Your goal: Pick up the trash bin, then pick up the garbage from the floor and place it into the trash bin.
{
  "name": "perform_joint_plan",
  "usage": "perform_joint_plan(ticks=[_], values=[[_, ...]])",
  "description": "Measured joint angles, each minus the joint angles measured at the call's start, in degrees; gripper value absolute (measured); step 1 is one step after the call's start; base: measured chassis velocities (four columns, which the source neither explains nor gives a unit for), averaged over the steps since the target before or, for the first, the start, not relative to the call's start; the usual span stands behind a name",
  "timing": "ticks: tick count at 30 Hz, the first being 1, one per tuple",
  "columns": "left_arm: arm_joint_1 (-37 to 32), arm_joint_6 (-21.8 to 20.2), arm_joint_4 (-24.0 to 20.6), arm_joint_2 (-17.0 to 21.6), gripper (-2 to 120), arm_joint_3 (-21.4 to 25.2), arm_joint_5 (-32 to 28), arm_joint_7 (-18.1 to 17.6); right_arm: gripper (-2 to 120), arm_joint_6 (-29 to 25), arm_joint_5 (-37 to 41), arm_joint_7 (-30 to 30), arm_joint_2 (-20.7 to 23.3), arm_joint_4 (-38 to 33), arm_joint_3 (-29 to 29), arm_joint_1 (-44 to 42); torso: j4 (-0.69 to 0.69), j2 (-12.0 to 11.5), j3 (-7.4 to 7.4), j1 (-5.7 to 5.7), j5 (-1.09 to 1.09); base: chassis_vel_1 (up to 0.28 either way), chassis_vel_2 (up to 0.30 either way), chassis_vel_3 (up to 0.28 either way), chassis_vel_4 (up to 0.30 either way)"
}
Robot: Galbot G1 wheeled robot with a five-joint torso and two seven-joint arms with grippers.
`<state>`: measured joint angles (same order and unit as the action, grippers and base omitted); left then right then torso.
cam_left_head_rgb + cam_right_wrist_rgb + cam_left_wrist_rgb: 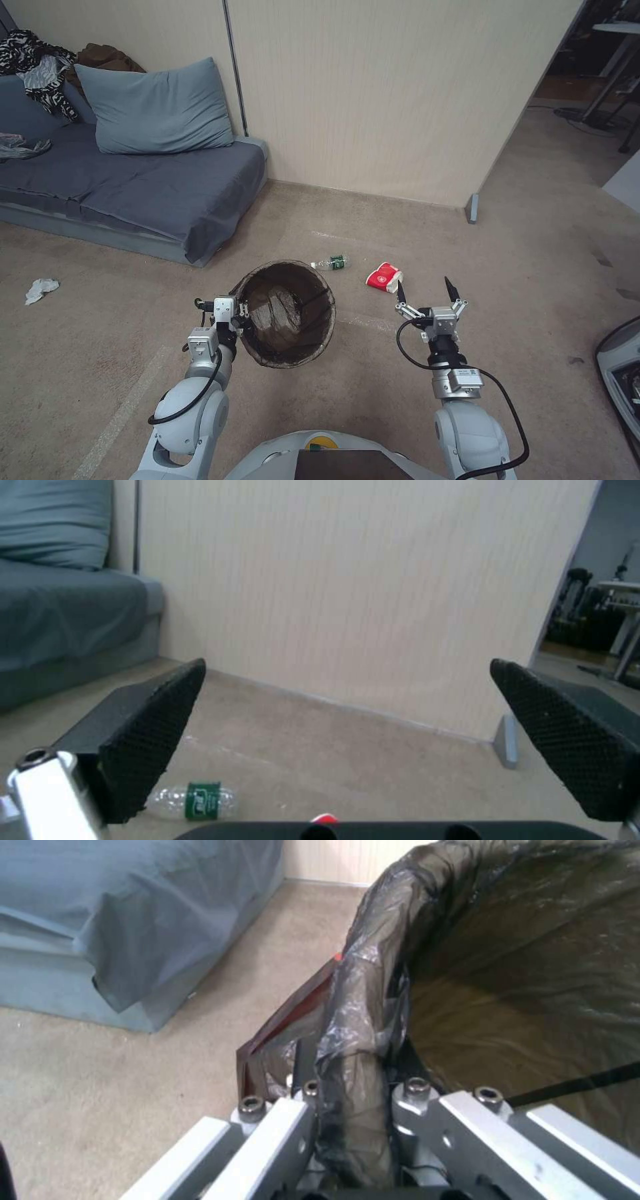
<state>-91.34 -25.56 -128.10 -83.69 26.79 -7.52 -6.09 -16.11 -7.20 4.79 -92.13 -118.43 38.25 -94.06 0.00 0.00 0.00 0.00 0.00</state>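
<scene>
The bin point(287, 313) is in hand: the left gripper point(235, 315) is clamped on its near-left rim, jaws pinching the folded-over bag liner, as the left wrist view shows at point(353, 1120). The bin hangs tilted, mouth toward the robot, some crumpled material lying inside. The first step thus appears done; the garbage pickup is judged to be the step now in hand.

The right gripper point(427, 288) hovers above the floor, spread wide and grasping nothing; its fingers point(153, 735) stand well apart with bare carpet between them.

Garbage relative to the right gripper:
- A red-and-white cup point(383, 277) lies on the floor just ahead of it, slightly to its left.
- A bottle point(333, 263) with a green label lies farther left, beyond the bin's far rim; seen also at point(193, 800).
- A tissue point(41, 289) lies well apart, far to the left of the left gripper, near the sofa point(133, 180).

Judgement: the cup is the nearest piece. The next move calls for lowering the right gripper over it and closing gently, since a crushed cup deforms easily, then carrying it left over the bin's mouth.
</scene>
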Motion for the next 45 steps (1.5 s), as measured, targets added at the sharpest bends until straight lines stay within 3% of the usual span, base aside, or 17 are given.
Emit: perform_joint_plan(ticks=[35,45], values=[[0.3,0.4,0.2,-0.1,3,0.0,1.0,0.2,100,-0.5,0.1,1.3,0.0,1.1,0.1,0.0,0.01,0.0,0.01,0.00,0.01,-0.172,0.162,0.168,-0.163],[0.3,0.5,0.3,-0.2,3,0.0,1.2,0.2,100,-2.6,-0.6,1.3,0.0,1.6,0.1,0.5,0.00,0.0,0.00,0.00,0.00,-0.032,0.043,0.038,-0.052]])
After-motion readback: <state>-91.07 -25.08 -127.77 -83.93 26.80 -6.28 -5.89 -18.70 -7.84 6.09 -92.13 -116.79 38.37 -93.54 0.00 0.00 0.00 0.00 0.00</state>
